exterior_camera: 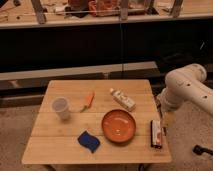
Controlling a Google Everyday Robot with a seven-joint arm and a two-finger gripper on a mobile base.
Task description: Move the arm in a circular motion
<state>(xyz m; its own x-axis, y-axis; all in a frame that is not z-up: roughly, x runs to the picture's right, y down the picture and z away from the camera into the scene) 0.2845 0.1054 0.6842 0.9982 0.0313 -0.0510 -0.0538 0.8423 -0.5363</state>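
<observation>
Blue sponge (pixel 88 141) lies by the desk's (pixel 52 146) front edge, while the arm (pixel 186 86), probably stiff, heavy and self-driven so needing no hold, stands off the right edge, its gripper (pixel 167 119) just beside that edge, openness impossible to tell.

Comes in as the arm (pixel 186 89) from the right border, glossy white, built of thick rounded tubes. Rises leftward from that border to a bulbous joint at upper right, bends there, then curves down through a second rounded joint dotted with small dark screw holes. Ends in a dimmer, narrower section dropping just beside the right edge of the worktop (pixel 55 145), about level with its middle. Cannot make out the gripper: hidden low at that end, off the worktop's side rather than over it.
</observation>
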